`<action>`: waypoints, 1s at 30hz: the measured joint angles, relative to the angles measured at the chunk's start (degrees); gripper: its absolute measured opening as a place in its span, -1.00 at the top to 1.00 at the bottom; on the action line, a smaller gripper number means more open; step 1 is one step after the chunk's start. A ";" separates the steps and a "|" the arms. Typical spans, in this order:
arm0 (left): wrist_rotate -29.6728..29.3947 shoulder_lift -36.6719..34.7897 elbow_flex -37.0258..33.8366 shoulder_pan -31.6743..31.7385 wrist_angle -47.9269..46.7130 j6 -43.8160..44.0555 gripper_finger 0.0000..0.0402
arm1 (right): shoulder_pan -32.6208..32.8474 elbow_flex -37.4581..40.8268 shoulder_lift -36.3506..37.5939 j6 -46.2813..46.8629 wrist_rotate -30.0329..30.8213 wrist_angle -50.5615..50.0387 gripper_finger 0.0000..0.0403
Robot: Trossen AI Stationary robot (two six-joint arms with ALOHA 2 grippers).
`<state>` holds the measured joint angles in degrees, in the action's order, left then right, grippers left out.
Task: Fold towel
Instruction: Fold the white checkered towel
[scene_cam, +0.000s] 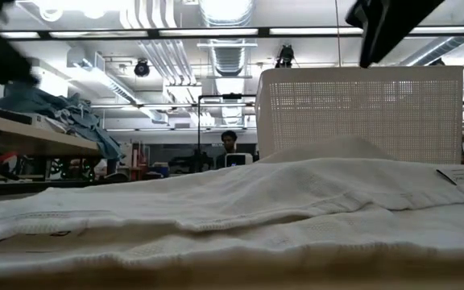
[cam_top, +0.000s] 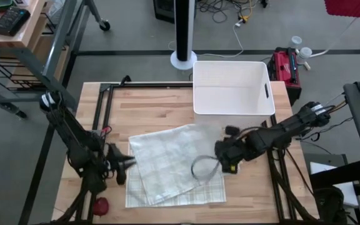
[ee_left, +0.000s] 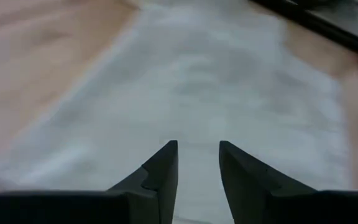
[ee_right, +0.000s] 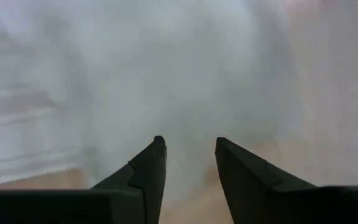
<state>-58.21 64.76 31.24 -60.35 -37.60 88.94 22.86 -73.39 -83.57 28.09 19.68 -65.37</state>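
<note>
Much of the scene was hard to read. In the low view the towel filled the lower half of the picture and hid only the lower part of the white perforated bin behind it; the arms showed only as dark shapes cut off at the upper corners. A small dark tag lay on the cloth near the right edge, its writing too small to read. A person stood far back in the room.

From above, the towel lay in the middle of the wooden table, just in front of the bin. It was pale with a faint check pattern, folded loosely into overlapping layers that did not line up, one layer skewed over the other, with a loop of dark cable beside the right arm's claw.

The left gripper sat at the towel's left edge. Its wrist view showed the two dark fingers released, a gap between them, nothing held, blurred cloth beyond them.

The right gripper hung over the towel's right side. Its fingers were likewise parted and empty above blurred cloth.

A red round object lay near the table's front left corner; what it was could not be made out.
</note>
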 joint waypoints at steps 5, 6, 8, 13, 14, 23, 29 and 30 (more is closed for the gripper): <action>7.02 4.55 7.49 7.60 18.88 -27.05 0.51 | 1.89 1.57 -0.59 -7.86 -0.57 10.47 0.36; 9.37 6.22 8.94 9.67 20.63 -30.71 0.53 | 2.06 2.24 -0.90 -8.72 -0.58 12.16 0.36; 15.37 10.34 11.93 13.42 21.27 -35.59 0.56 | 2.42 3.83 -2.12 -10.24 -0.63 14.06 0.34; 32.59 23.52 18.42 20.03 20.53 -40.05 0.62 | 3.77 6.94 -5.79 -10.48 -3.95 15.09 0.26; 34.33 25.98 19.79 20.40 20.59 -41.03 0.62 | 4.27 7.54 -6.50 -9.53 -4.85 15.17 0.25; 40.87 40.95 32.23 20.52 13.84 -43.42 0.50 | 10.94 12.33 -9.68 -4.95 -10.72 13.40 0.13; 42.49 44.67 35.81 20.43 10.47 -43.36 0.40 | 14.87 13.04 -9.74 0.98 -10.39 11.75 0.11; 42.52 45.07 35.81 20.42 10.43 -43.22 0.38 | 15.37 13.42 -9.74 1.84 -9.71 11.93 0.12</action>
<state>-15.68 109.83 67.05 -39.93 -27.17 45.72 38.22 -59.97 -93.32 29.93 9.97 -53.44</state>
